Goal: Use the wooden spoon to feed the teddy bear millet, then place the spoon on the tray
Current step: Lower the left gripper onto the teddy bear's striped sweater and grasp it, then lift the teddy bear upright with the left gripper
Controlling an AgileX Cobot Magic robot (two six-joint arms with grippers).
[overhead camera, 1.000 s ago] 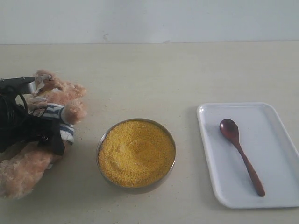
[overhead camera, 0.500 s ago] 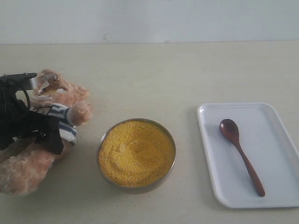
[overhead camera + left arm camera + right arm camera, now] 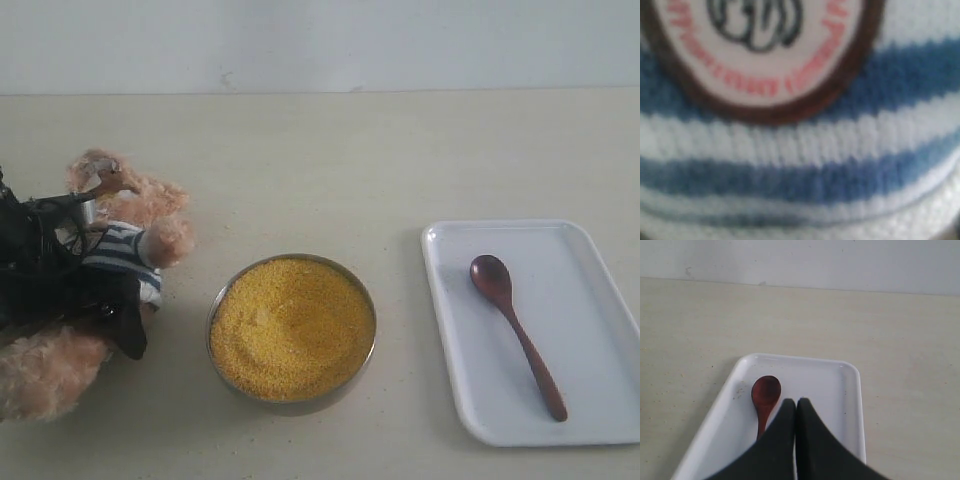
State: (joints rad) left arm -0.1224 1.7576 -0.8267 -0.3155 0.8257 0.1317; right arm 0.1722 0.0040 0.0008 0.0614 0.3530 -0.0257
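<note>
The teddy bear (image 3: pixel 150 215) sits at the table's left edge, its striped shirt (image 3: pixel 805 145) and round badge (image 3: pixel 760 50) filling the left wrist view. My left gripper (image 3: pixel 105 305) is open around the bear's body; its fingers are hidden in the wrist view. Bright yellow millet (image 3: pixel 290 325) fills a metal bowl (image 3: pixel 213 310) at the centre front. On the right, the wooden spoon (image 3: pixel 510 315) (image 3: pixel 765 390) lies in the white tray (image 3: pixel 590 260) (image 3: pixel 830 385). My right gripper (image 3: pixel 795 401) hangs shut and empty in front of the tray, pointing toward it; the exterior view does not show it.
The beige table (image 3: pixel 330 170) runs back to a pale wall. The bowl stands between the bear and the tray, with bare table on either side of it.
My left arm has sunk lower and shifted over the bear, whose head and striped chest have turned a little toward the bowl. The spoon, the tray and the bowl have stayed put.
</note>
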